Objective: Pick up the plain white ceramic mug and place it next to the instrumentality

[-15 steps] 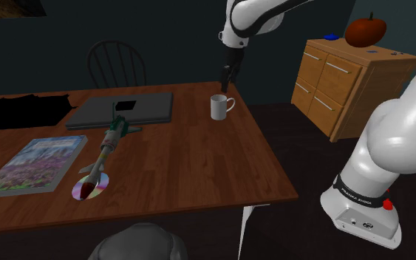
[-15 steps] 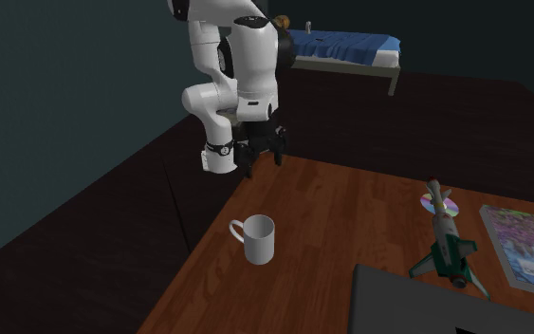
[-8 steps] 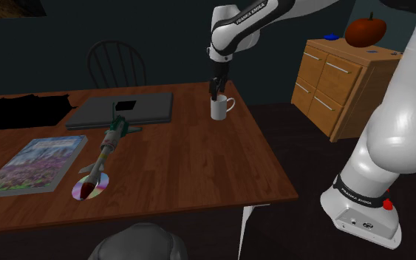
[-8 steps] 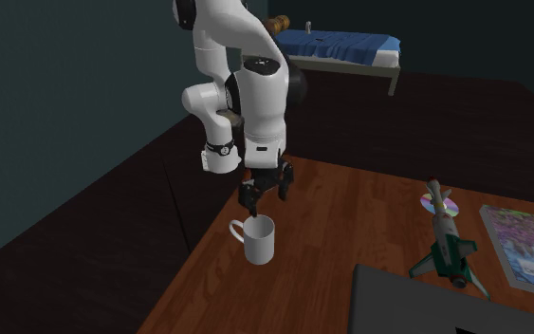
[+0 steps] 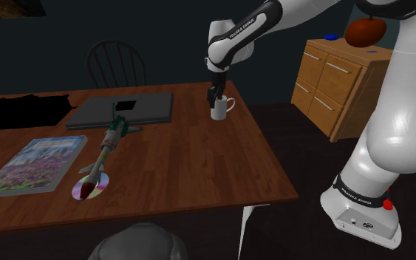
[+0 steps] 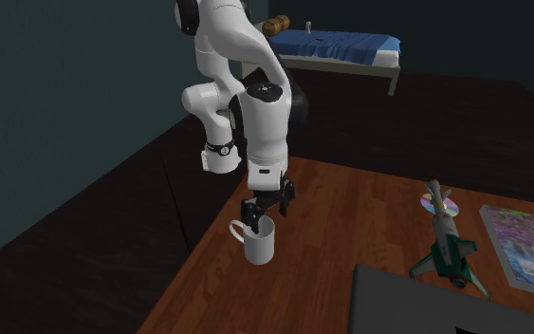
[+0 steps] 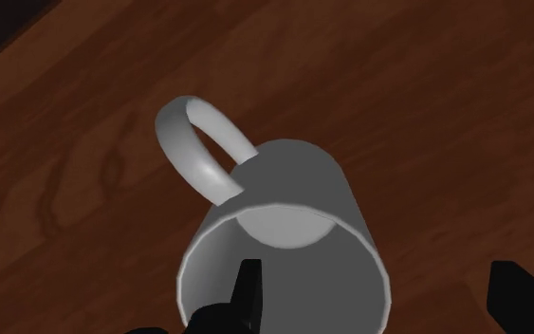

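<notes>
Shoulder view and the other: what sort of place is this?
Probably a home bedroom or study: a blue-covered bed, a wooden table carrying a closed laptop, and a wooden chest of drawers.

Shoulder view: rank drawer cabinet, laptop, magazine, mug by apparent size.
1. Drawer cabinet.
2. Magazine and laptop look alike; the magazine sits nearer the camera, so unranked.
3. Mug, smallest.

walls [image 5: 162, 37] dark | wooden table [image 5: 199, 162] | chair [image 5: 116, 63] | wooden dresser [image 5: 346, 81] | blue bed [image 6: 340, 46]
</notes>
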